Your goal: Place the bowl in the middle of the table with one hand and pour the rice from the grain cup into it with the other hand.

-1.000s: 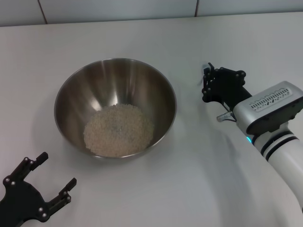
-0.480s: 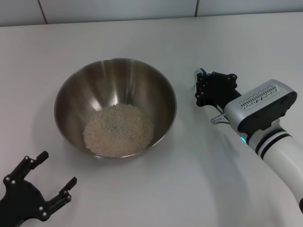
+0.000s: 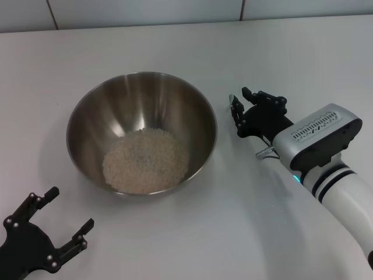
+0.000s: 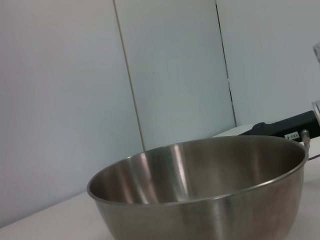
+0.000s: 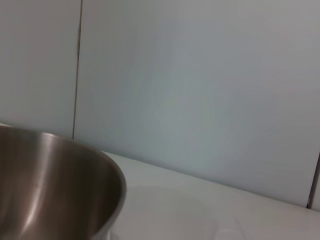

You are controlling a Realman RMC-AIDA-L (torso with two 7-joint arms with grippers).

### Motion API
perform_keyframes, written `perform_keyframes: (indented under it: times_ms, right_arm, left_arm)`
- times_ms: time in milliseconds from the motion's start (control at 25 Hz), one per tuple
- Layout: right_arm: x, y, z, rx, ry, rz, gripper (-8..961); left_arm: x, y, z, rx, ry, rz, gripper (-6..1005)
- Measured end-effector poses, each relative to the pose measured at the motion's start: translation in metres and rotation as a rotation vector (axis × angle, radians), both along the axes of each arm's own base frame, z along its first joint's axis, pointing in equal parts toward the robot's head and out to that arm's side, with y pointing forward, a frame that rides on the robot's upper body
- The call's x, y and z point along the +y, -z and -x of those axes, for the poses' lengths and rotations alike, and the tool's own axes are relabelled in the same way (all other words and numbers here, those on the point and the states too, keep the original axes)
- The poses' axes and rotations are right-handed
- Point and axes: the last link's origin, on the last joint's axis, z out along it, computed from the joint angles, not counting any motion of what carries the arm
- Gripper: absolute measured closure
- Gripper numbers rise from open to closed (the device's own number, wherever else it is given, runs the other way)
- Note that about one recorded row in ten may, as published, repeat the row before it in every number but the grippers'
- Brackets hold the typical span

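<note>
The steel bowl (image 3: 93, 111) stands in the middle of the white table (image 3: 192, 233) with a pale mound of rice (image 3: 145, 160) in its bottom. My right gripper (image 3: 240, 109) is just right of the bowl's rim, starting to open at the translucent grain cup (image 3: 235, 105), which is mostly hidden behind the fingers. The right wrist view shows the bowl's side (image 5: 50, 185) and a faint outline of the cup (image 5: 170, 215). My left gripper (image 3: 70, 210) is open and empty at the table's front left. Its wrist view shows the bowl (image 4: 200, 200) close up.
A tiled wall (image 3: 145, 11) runs behind the table's far edge. The right arm's white and black forearm (image 3: 326, 151) reaches in from the front right. The right arm's black gripper body (image 4: 280, 127) shows beyond the bowl in the left wrist view.
My right gripper has moved left and a little nearer, closer to the bowl's right rim. The bowl, rice and left gripper have not moved.
</note>
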Motion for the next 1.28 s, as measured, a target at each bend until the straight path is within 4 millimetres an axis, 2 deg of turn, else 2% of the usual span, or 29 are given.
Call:
perform_keyframes:
  times_ms: [320,440,480,520,600,640,680,720,760,800,880,1040,1120,1240,1280]
  right_arm:
    - [-0.011,-0.002,-0.008,0.006,0.009,-0.014,598]
    - [-0.023,-0.006,-0.011,0.023,-0.013,-0.045,524]
    - [-0.034,-0.01,-0.012,0.036,-0.048,-0.074,508]
    - [-0.034,-0.01,-0.012,0.036,-0.048,-0.074,491]
    - [-0.056,-0.017,-0.011,0.052,-0.133,-0.112,466]
    - [-0.056,-0.017,-0.011,0.052,-0.133,-0.112,458]
    - [-0.073,-0.02,-0.011,0.049,-0.207,-0.118,449]
    - [-0.073,-0.02,-0.011,0.049,-0.207,-0.118,440]
    - [-0.088,-0.021,-0.011,0.038,-0.274,-0.107,431]
    - [-0.088,-0.021,-0.011,0.038,-0.274,-0.107,423]
    - [-0.106,-0.023,-0.017,0.023,-0.348,-0.069,405]
    - [-0.121,-0.023,-0.021,0.029,-0.4,-0.015,370]
    - [-0.133,-0.024,-0.028,0.088,-0.432,0.108,353]
    - [-0.133,-0.023,-0.03,0.102,-0.428,0.144,326]
    - [-0.132,-0.022,-0.033,0.119,-0.419,0.206,318]
  left_arm:
    - [-0.003,0.0,0.002,0.0,-0.01,0.001,155]
    - [-0.004,0.0,0.002,0.0,-0.012,0.001,155]
    - [-0.004,0.0,0.002,-0.001,-0.013,0.002,155]
    - [-0.004,0.0,0.002,-0.001,-0.013,0.002,155]
    - [-0.004,0.0,0.002,-0.001,-0.013,0.002,155]
    - [-0.004,0.0,0.002,-0.001,-0.013,0.002,155]
    - [-0.004,0.0,0.002,-0.001,-0.014,0.002,155]
    - [-0.004,0.0,0.002,-0.001,-0.014,0.002,155]
    - [-0.005,0.0,0.002,-0.001,-0.013,0.001,155]
    - [-0.005,0.0,0.002,-0.001,-0.013,0.001,155]
    - [-0.005,-0.001,0.002,-0.003,-0.011,0.001,155]
    - [-0.006,-0.001,0.002,-0.007,-0.008,0.0,155]
    - [-0.007,-0.002,0.002,-0.009,-0.009,-0.001,155]
    - [-0.008,-0.002,0.002,-0.01,-0.006,-0.001,155]
    - [-0.008,-0.002,0.001,-0.01,-0.005,-0.001,155]
